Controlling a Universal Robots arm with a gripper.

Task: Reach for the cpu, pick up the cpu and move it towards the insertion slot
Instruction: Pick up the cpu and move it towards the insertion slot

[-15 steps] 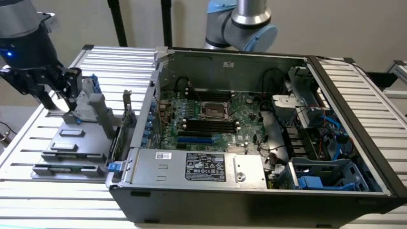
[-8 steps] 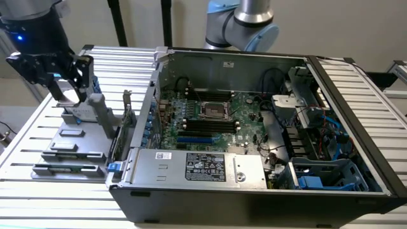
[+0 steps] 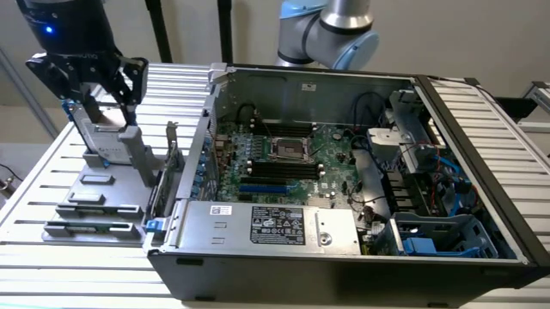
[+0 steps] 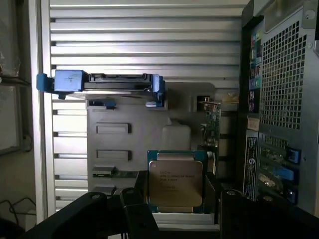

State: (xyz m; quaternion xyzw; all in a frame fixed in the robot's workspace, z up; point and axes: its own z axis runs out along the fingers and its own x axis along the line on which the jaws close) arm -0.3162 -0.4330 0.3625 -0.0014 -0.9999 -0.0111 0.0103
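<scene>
The gripper (image 3: 107,117) hangs over a grey fixture tray (image 3: 86,193) that lies on the slatted table (image 3: 69,270), outside the open computer case (image 3: 344,257). In the wrist view the jaws pinch the cpu (image 4: 175,180) by two opposite edges. The dark fingers (image 4: 137,206) lie close against both its sides, and its silver top with printed text faces the camera. The green rim of the chip shows around the metal lid.

Beyond the jaws, further along the tray, stands the hard drive (image 4: 102,82) with its blue rails, seen on edge. In the exterior view this drive is just beside the jaws, upright in the tray. Some flat grey holders of the tray (image 4: 113,128) lie between the jaws and the drive.

The insertion slot (image 3: 290,149) is well apart from the jaws, inside the case, on the green motherboard (image 3: 331,145). Its shiny metal frame goes around a dark centre. The long black memory slots (image 3: 284,168) lie just beside it, on both sides. The case wall stands between the jaws and the slot. The silver power supply (image 3: 266,225) sits in the case, nearer to the camera than the slot.
</scene>
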